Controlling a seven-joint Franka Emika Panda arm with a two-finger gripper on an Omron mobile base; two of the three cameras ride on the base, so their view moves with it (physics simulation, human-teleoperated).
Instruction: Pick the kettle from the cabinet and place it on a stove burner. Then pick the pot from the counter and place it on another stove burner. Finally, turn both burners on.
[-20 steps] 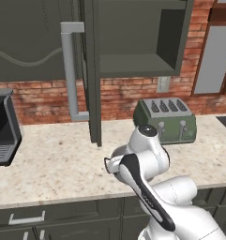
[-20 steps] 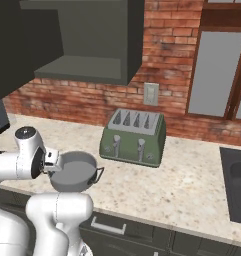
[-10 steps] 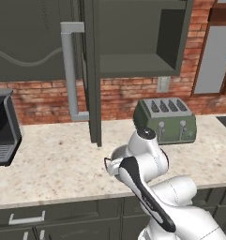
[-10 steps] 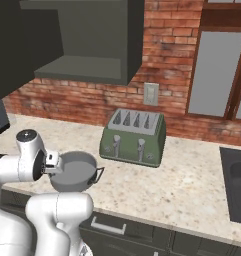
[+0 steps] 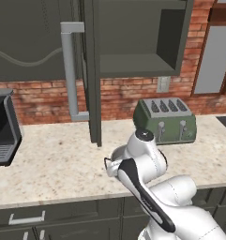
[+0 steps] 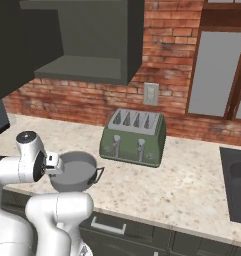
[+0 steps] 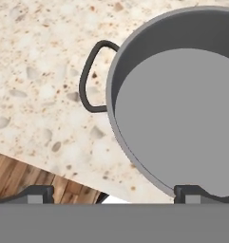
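Close under the hand camera, the gripper [image 7: 113,192] stands with its jaws spread wide and nothing between them; one dark fingertip [image 7: 37,193] shows above the counter's front edge and the other is over the near rim of the pot [image 7: 182,99]. That grey, lidless pot sits upright on the beige speckled counter [image 7: 35,61] near its front edge, with one dark loop handle [image 7: 90,78] turned toward the open stone beside it; a strip of wooden floor [image 7: 21,178] shows past the counter edge. From the right base view the pot [image 6: 76,171] lies just beyond the folded white arm [image 6: 29,165], which bends low over it, its other loop handle [image 6: 98,175] pointing toward the toaster side. Farther back on the counter [image 6: 192,185] the boxy green toaster [image 6: 133,137] stands near the brick wall [image 6: 162,70], only a small gap from the pot. Above, the dark grey cabinet [image 5: 138,42] is open, its door [image 5: 92,70] swung out edge-on with the light-grey bar handle [image 5: 70,70] on it. At the far left of the counter in the left base view stands a dark appliance [image 5: 2,129].
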